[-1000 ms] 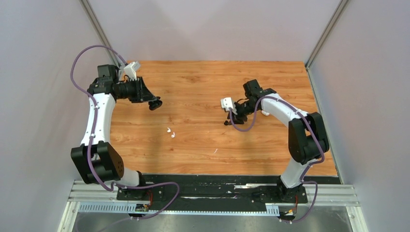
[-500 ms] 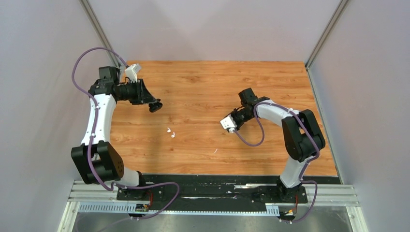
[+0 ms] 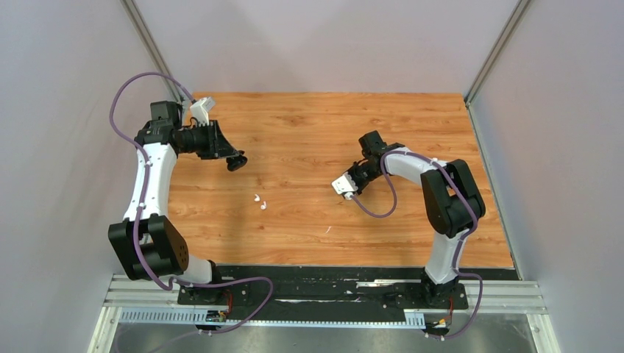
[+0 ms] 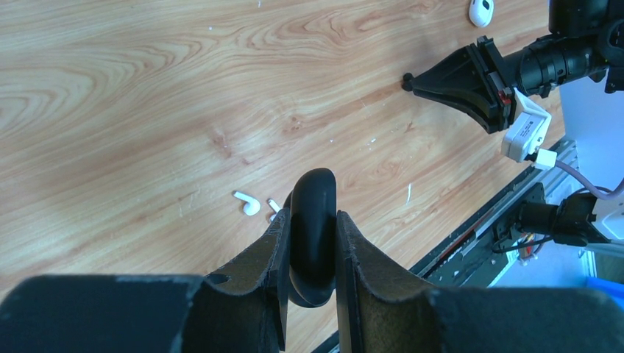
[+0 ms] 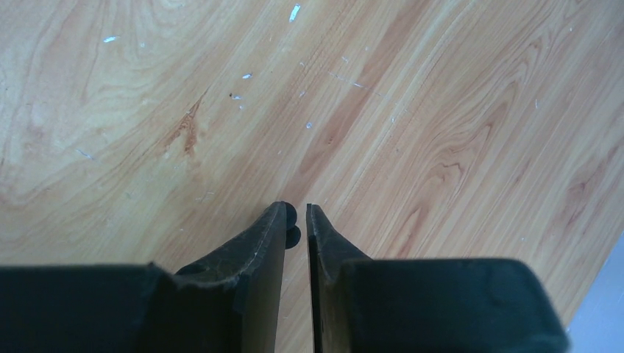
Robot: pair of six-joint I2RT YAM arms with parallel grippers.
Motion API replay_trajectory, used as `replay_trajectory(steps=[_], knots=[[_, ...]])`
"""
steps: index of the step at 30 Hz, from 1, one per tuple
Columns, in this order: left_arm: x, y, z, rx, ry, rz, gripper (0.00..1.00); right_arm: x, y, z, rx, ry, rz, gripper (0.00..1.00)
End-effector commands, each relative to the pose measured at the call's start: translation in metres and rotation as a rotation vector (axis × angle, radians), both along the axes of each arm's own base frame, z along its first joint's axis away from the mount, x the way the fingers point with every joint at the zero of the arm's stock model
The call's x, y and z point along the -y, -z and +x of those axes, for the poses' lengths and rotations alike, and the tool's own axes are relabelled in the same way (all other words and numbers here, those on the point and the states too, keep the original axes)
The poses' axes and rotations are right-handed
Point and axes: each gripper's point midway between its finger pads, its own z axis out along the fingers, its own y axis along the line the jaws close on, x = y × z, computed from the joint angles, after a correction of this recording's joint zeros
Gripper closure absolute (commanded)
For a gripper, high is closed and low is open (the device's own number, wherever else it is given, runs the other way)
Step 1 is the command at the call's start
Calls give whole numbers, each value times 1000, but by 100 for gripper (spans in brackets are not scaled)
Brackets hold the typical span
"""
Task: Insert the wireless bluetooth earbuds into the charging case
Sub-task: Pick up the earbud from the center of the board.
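Right gripper (image 5: 296, 209) swings inward, reaching for a black earbud (image 5: 291, 223) — left gripper (image 4: 312, 219) clamps the case (image 4: 313, 187) aloft, presumably to receive it.

White arms (image 3: 147, 184) w/ black joints (image 3: 151, 250), purple cables (image 3: 115, 99).

- The wooden table (image 3: 309, 125) is orange-brown with wavy grain, dotted with small white scuffs, including a fleck (image 3: 328, 229) towards the near edge.
- A white earbud (image 3: 256, 198) lies left of centre, and a second white earbud (image 3: 263, 206) lies just beside it.
- A white rounded object (image 4: 482, 11) lies on the wood in the left wrist view. It is too small to identify.
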Motion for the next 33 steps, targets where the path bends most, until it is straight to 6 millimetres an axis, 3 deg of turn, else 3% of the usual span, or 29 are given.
replay_trajectory(steps=[1,14,33], knots=[[-2,-11,4,56,2,3,100,-1,-8,5,24,-17,3,80],[-1,-8,4,52,0,-3,100,9,-20,-4,7,-23,-10,80],[1,-7,1,50,-8,-15,100,14,-5,7,22,-45,-59,78]])
